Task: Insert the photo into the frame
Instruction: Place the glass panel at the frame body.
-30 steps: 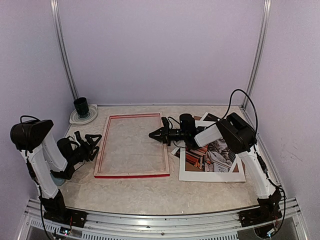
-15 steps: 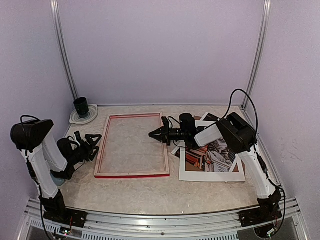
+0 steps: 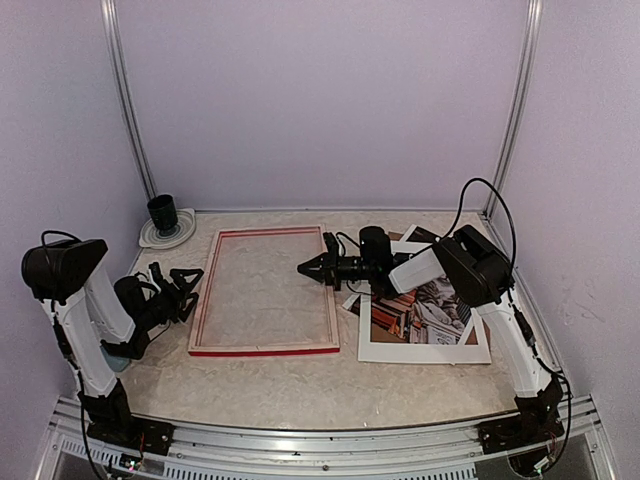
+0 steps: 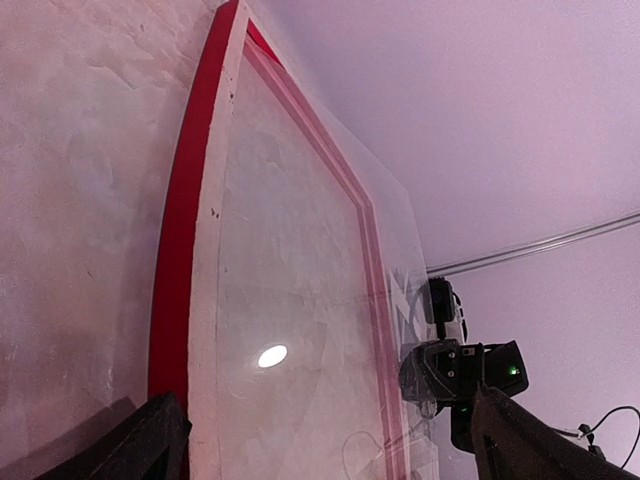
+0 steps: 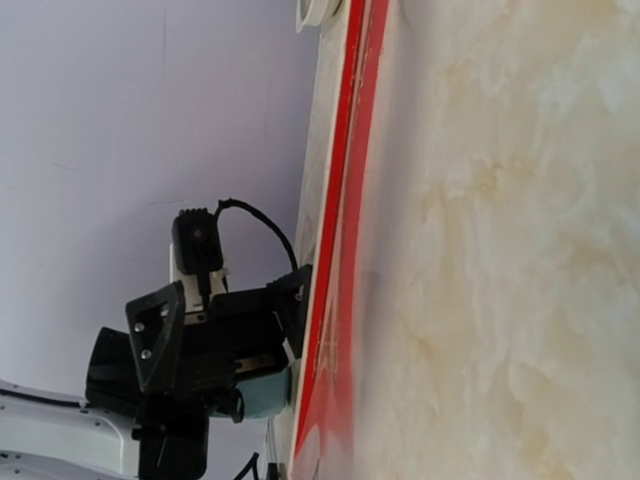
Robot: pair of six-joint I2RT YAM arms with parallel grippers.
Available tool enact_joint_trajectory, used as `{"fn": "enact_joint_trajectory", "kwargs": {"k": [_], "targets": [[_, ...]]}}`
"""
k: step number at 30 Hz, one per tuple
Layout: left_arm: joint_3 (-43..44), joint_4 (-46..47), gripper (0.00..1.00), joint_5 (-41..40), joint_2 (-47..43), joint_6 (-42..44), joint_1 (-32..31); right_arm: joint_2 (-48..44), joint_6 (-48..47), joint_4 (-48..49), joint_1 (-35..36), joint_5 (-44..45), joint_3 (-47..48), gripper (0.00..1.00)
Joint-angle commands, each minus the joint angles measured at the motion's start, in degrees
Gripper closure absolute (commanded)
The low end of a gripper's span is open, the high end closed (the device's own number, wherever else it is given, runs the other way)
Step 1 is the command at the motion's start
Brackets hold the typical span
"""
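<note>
The frame (image 3: 263, 350) lies flat on the table left of centre, with red rails and a clear pane; its red rail also shows in the left wrist view (image 4: 180, 250) and the right wrist view (image 5: 340, 230). The photo (image 3: 425, 312) of books lies to the right on a white mat board (image 3: 420, 352), partly under my right arm. My left gripper (image 3: 185, 290) stands open at the frame's left rail, holding nothing. My right gripper (image 3: 303, 268) is shut, its tip over the clear pane, inside the frame's right rail. Its own fingers do not show in the right wrist view.
A dark cup (image 3: 162, 212) stands on a white plate (image 3: 160, 238) at the back left corner. A brown board corner (image 3: 398, 238) peeks out behind the right arm. Purple walls close in the table on three sides.
</note>
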Motion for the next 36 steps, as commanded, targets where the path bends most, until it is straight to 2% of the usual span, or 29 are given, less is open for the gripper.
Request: {"fn": "enact_joint_trajectory", "kwargs": {"k": [1,12,36], "targets": [[-0.75,-0.8,0.01,2.45,1.38,-0.8,-0.04,-3.34,0.08,3.64,1.1,0.86,0.4,1.0],[-0.75,-0.46,0.01,2.55,1.57,-0.85,-0.12,-3.07,0.31,5.22,1.15,0.86,0.97,1.0],[-0.75,0.03,0.01,2.7,1.91,-1.12,-0.11,-2.62,-2.04,2.46,1.1,1.65,2.21,1.0]]}}
